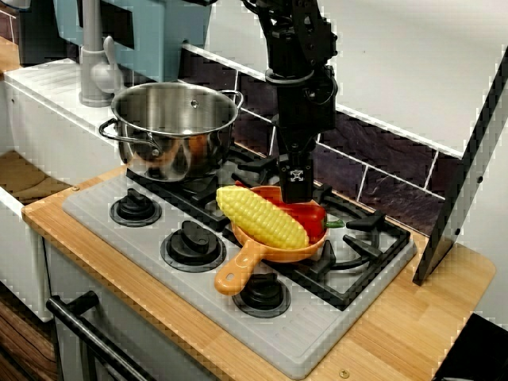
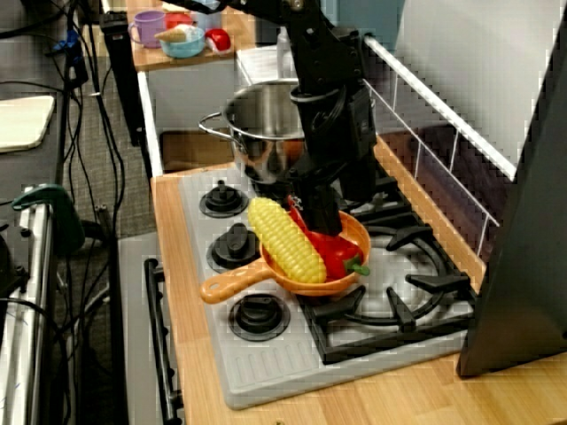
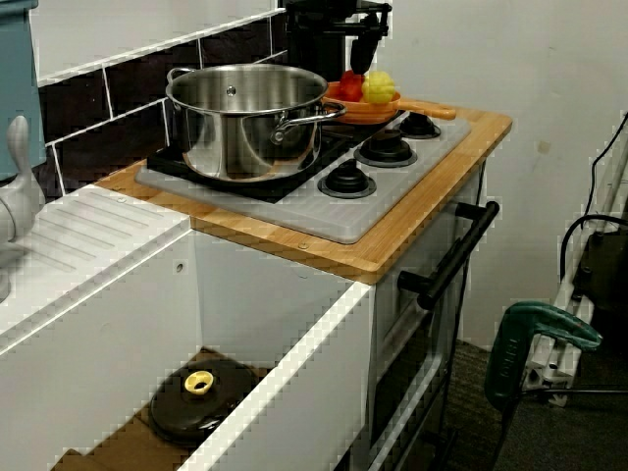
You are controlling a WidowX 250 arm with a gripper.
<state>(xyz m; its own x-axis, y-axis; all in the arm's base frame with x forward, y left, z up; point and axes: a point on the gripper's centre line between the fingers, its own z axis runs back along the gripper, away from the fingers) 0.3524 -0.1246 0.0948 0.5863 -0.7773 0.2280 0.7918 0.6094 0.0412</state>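
Observation:
My black gripper [image 1: 296,190] reaches straight down into an orange toy pan [image 1: 274,254] on the stove's front right burner. A yellow corn cob [image 1: 262,217] lies across the pan's near side. Behind it lies a red pepper [image 1: 311,218], green stem pointing right. The fingers are fully open, and their tips sit at the pepper's back end, touching it or just above. In the view from the side, the gripper [image 2: 321,220] stands right behind the corn [image 2: 285,239]. The tips pinch nothing.
A steel pot [image 1: 175,127] with two handles stands on the back left burner, close to the arm. Black knobs [image 1: 190,242] line the grey stove top's front. The pan's handle [image 1: 238,271] juts toward the front edge. A dark panel [image 1: 468,159] leans at the right, and a sink [image 3: 88,245] lies left.

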